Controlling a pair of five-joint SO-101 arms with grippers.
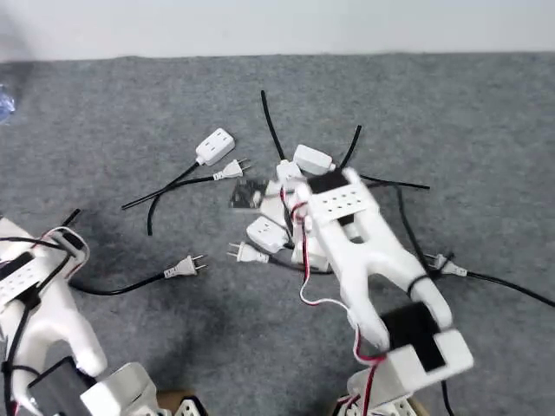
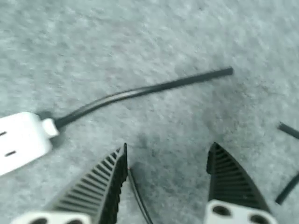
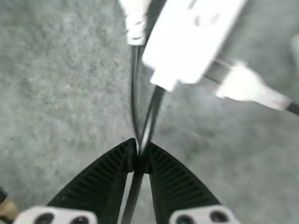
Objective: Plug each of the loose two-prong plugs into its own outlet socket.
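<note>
- The grey carpeted surface (image 1: 104, 104) carries all the sockets, plugs and cords.
- The right arm (image 1: 373, 260) stretches over the middle cluster. The right jaws are pinched narrow on a black cord (image 3: 135, 102), with a white outlet block (image 3: 194, 37) and a white plug (image 3: 247, 86) close ahead of them.
- The left arm (image 1: 35, 312) sits at the near left corner. The left jaws stand wide apart over the surface, holding nothing. A thin cord (image 2: 138, 196) lies between them and a white socket block (image 2: 18, 140) lies off to one side.
- 1 outlet socket (image 1: 215, 146) lies apart, left of the cluster. A cluster socket (image 1: 267, 232) rests beside the right arm.
- 4 loose plugs lie with prongs bare:
  - the far plug (image 1: 232, 169), just beside the outlet socket
  - the lone plug (image 1: 185, 267), between the arms
  - the cluster plug (image 1: 247, 253), touching the cluster socket
  - the right-side plug (image 1: 442, 263), beyond the right arm
</note>
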